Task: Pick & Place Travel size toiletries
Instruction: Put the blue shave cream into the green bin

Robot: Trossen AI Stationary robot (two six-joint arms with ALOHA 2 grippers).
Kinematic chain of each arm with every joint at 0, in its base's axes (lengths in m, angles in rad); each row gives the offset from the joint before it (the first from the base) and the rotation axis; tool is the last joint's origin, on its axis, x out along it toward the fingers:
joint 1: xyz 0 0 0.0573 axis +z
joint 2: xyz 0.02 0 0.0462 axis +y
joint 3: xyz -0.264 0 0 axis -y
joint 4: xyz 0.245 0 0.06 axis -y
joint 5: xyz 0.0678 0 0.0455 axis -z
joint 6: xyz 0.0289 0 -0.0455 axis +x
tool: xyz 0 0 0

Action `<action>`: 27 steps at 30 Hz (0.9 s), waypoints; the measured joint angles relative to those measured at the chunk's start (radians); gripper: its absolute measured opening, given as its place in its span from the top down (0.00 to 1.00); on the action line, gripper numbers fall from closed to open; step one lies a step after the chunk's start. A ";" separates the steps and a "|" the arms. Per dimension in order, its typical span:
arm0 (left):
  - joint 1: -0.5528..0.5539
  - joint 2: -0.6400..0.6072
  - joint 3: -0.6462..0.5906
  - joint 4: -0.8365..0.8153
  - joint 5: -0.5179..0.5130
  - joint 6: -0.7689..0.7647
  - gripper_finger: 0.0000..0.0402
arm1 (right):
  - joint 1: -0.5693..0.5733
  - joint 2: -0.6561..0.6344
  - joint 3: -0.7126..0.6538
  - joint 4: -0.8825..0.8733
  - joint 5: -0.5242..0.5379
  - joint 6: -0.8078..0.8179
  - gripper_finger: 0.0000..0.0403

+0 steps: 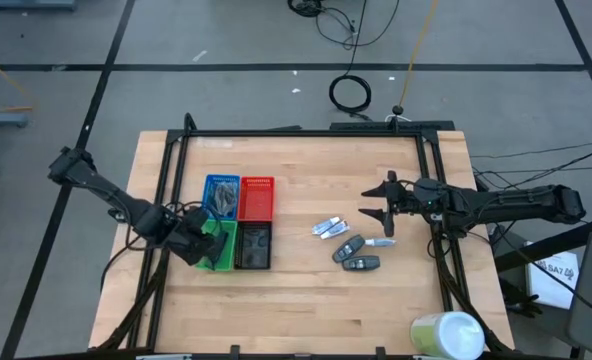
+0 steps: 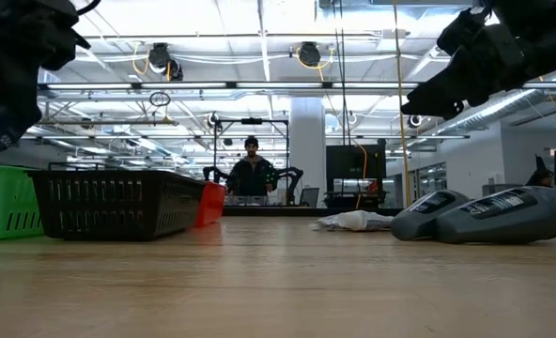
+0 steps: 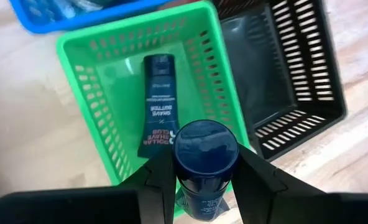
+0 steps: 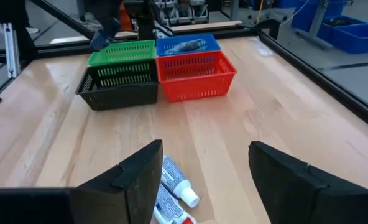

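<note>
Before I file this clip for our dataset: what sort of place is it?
Probably a robotics lab or workshop: a framed wooden table, exposed ceiling pipes, and a person at another robot station.

**Open centre, crowded left**

We see bare wood between the red tray [image 1: 257, 197] and the white tubes [image 1: 327, 228]. Four touching trays block the left; the green tray [image 3: 109, 93] already holds a dark tube [image 3: 158, 102]. Dark packs [image 1: 354, 255] and a big cylinder [image 1: 446, 334] crowd the right.
</note>
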State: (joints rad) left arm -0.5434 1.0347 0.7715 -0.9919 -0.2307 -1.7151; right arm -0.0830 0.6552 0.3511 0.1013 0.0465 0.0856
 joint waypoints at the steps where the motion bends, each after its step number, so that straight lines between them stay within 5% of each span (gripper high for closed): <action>1: 0.000 0.006 0.000 -0.001 0.007 -0.014 0.72 | 0.000 0.000 0.000 0.000 -0.005 0.000 0.44; 19: 0.080 0.039 0.000 0.000 0.017 0.125 0.71 | 0.000 0.000 0.000 0.001 -0.048 -0.019 0.44; 27: 0.103 0.039 0.000 0.001 0.013 0.132 0.54 | 0.000 0.000 0.000 0.001 -0.048 -0.019 0.44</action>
State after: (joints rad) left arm -0.4409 1.0737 0.7715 -0.9912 -0.2175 -1.5834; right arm -0.0830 0.6548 0.3511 0.1024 -0.0017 0.0669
